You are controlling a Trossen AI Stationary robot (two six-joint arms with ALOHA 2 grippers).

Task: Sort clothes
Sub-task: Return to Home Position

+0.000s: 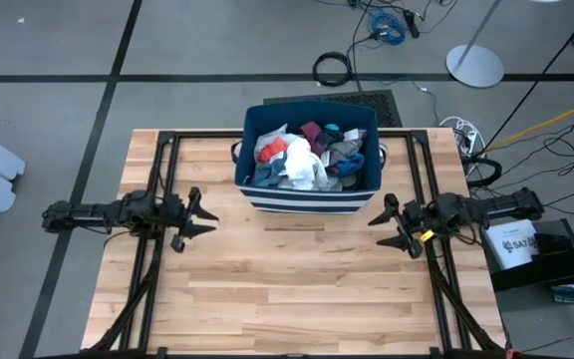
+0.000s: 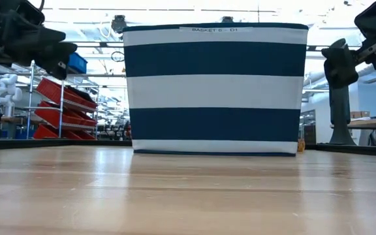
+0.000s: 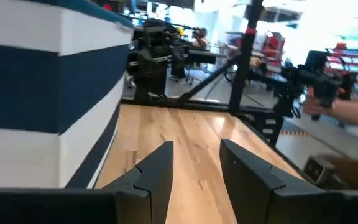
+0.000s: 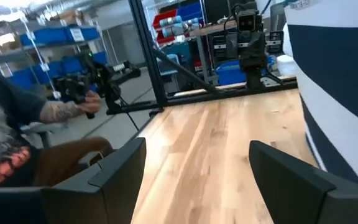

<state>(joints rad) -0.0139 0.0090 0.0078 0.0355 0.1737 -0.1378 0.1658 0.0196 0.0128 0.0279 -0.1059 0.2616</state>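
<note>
The clothes (image 1: 305,158) are all in a heap inside the blue and white striped bin (image 1: 307,196). The bin stands at the far middle of the wooden tabletop (image 1: 297,289).

In the heap there is a big white piece (image 1: 303,168) in the middle. An orange-red bit (image 1: 275,147) lies next to it on the left. A maroon bit (image 1: 312,132) and a small teal bit (image 1: 333,128) lie at the back. A grey piece (image 1: 348,156) lies on the right side. No clothes lie on the wood around the bin.

The left tool (image 1: 213,220) hangs over the tabletop, just to the left of the bin's front corner. Its 2 fingers are spread apart and nothing is between them. It does not touch the bin. In the left wrist view, the 2 dark fingers (image 3: 159,177) show bare wood in the gap between them.

The right tool (image 1: 377,229) hangs over the tabletop, near the bin's right front corner. Its 2 fingers are spread wide too, and it holds nothing. The right wrist view shows only wood between its fingers (image 4: 120,168).

Both tools point toward each other, well apart, with the bin's front between them.

From the low view, the bin has a small white label (image 2: 214,29) at the top. Off to the side of the tabletop, a person (image 4: 14,146) sits and holds a dark handle.
</note>
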